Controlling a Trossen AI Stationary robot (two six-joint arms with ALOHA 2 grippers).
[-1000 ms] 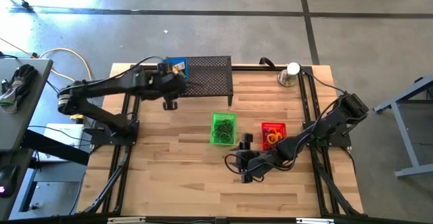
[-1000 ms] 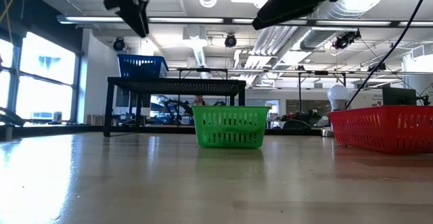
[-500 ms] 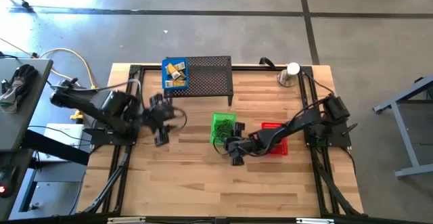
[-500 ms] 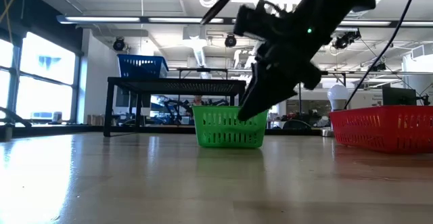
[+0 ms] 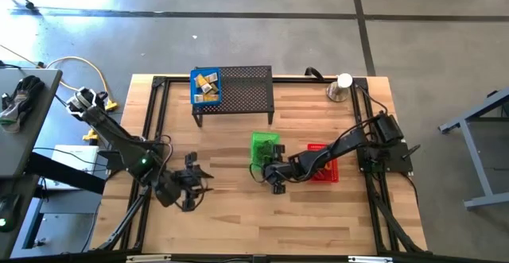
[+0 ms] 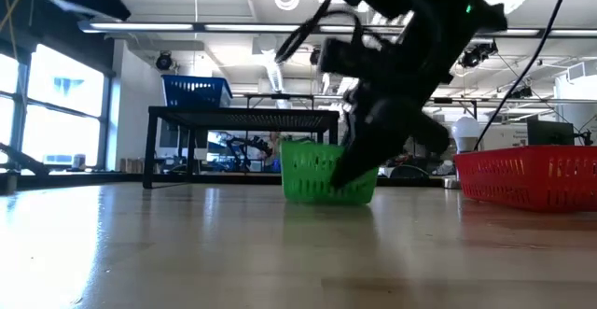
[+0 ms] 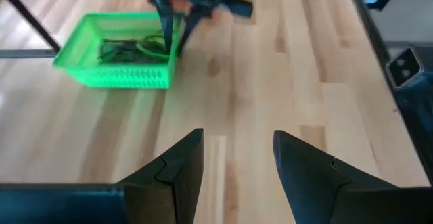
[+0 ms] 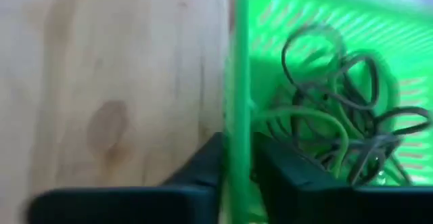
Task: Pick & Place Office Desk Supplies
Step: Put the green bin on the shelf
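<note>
Right gripper (image 5: pixel 271 173) sits at frame centre in the high view, pinching the rim of the green basket (image 5: pixel 264 146). In the right wrist view, one finger (image 8: pixel 206 164) lies outside the thin slotted plastic wall and the other inside, pressed close against it. In the low view, the basket stands on the wood. Inside it lies a tangle of thin green and dark loops (image 8: pixel 338 116).

Left gripper (image 5: pixel 188 185) hovers at lower left of the high view over bare tabletop, fingers spread and holding nothing.

Yellow blocks (image 5: pixel 206 85) rest in the blue basket (image 5: pixel 204 89) at upper centre, on the black perforated shelf (image 5: pixel 246 88). The red basket (image 5: pixel 324 163) lies right of centre, partly under the right arm. Bare plank wood table (image 5: pixel 238 215) fills the lower frame.
</note>
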